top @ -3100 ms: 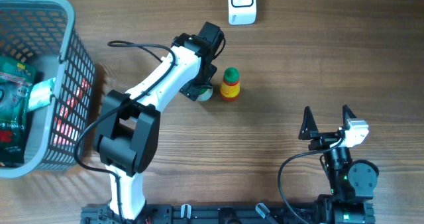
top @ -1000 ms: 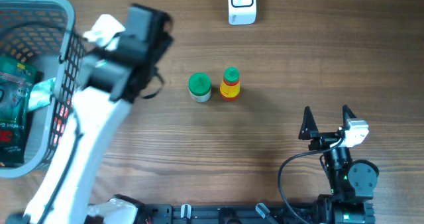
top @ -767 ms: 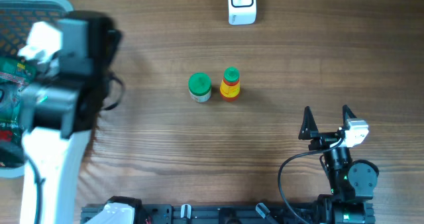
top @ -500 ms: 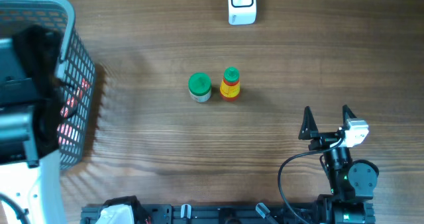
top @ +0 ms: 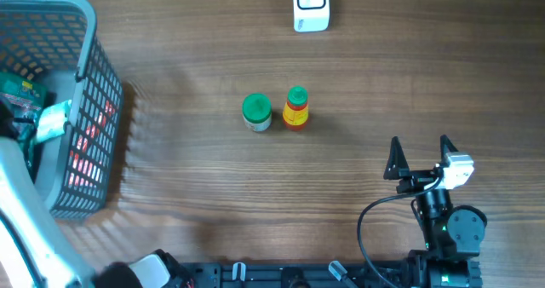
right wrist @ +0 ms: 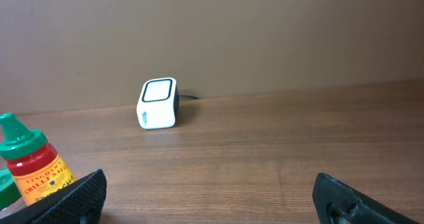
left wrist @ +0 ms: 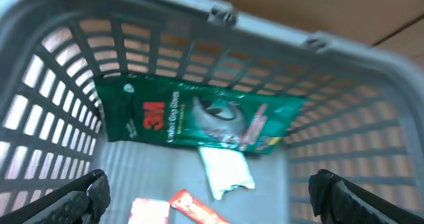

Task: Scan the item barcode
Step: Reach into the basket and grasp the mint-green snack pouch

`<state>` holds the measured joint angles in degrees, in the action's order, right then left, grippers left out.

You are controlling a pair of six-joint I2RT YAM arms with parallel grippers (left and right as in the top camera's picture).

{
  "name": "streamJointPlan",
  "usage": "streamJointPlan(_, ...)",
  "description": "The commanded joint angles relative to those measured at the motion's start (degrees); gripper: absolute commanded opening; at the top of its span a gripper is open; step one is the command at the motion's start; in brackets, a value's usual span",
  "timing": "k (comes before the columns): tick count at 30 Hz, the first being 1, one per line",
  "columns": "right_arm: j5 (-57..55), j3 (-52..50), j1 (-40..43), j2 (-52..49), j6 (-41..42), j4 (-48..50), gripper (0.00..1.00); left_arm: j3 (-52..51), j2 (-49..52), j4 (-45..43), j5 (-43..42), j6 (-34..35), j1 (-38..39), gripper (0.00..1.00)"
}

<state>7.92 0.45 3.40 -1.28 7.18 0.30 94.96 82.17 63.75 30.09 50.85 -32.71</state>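
In the left wrist view my left gripper (left wrist: 211, 189) hangs open over the inside of the grey basket (left wrist: 218, 25). Under it lie a green 3M packet (left wrist: 199, 114), a white scrap (left wrist: 226, 169) and a red packet (left wrist: 199, 209); nothing is between the fingers. The white barcode scanner (top: 311, 5) stands at the table's far edge, also in the right wrist view as the scanner (right wrist: 158, 103). My right gripper (top: 420, 155) rests open and empty at the near right.
A green-lidded jar (top: 256, 112) and a red-and-yellow bottle (top: 295, 107) stand side by side mid-table; the bottle (right wrist: 33, 168) shows at the right wrist view's left edge. The basket (top: 89, 109) takes up the left end of the table.
My left arm has swung left from beside the jar and bottle to over the basket, leaving most of the overhead view. The jar stands uncovered next to the bottle. The right arm has not moved.
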Motion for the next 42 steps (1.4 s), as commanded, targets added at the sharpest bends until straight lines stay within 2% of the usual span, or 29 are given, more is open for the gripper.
streamJointPlan(1, 0.3, -0.1, -0.3, 0.0, -1.0, 0.2, 1.00, 0.6, 6.1, 0.1, -4.6, -1.1, -0.5, 1.00)
streamJointPlan(10, 0.3, -0.1, -0.3, 0.0, -1.0, 0.2, 1.00, 0.6, 19.8, -3.5, -13.2, 0.0, -0.5, 1.00)
streamJointPlan(18, 0.3, -0.1, -0.3, 0.0, -1.0, 0.2, 1.00, 0.6, 28.7, -3.8, -14.3, 12.1, -0.5, 0.99)
streamJointPlan(21, 0.3, -0.1, -0.3, 0.0, -1.0, 0.2, 1.00, 0.6, 31.6, -5.2, -14.3, 14.4, -0.5, 0.97)
streamJointPlan(26, 0.3, -0.1, -0.3, 0.0, -1.0, 0.2, 1.00, 0.6, 34.9, -7.1, -14.9, 16.1, -0.5, 0.89)
streamJointPlan(34, 0.3, -0.1, -0.3, 0.0, -1.0, 0.2, 1.00, 0.6, 40.0, -10.9, -15.6, 16.1, -0.5, 0.86)
streamJointPlan(36, 0.3, -0.1, -0.3, 0.0, -1.0, 0.2, 1.00, 0.6, 41.0, -11.7, -15.5, 16.1, -0.5, 0.74)
streamJointPlan(38, 0.3, -0.1, -0.3, 0.0, -1.0, 0.2, 1.00, 0.6, 41.6, -11.7, -15.5, 16.1, -0.5, 0.57)
streamJointPlan(40, 0.3, -0.1, -0.3, 0.0, -1.0, 0.2, 1.00, 0.6, 41.9, -11.7, -15.5, 16.1, -0.5, 0.49)
streamJointPlan(41, 0.3, -0.1, -0.3, 0.0, -1.0, 0.2, 1.00, 0.6, 41.9, -11.6, -15.5, 16.1, -0.5, 0.33)
streamJointPlan(42, 0.3, -0.1, -0.3, 0.0, -1.0, 0.2, 1.00, 0.6, 41.9, -11.3, -15.5, 16.1, -0.5, 0.23)
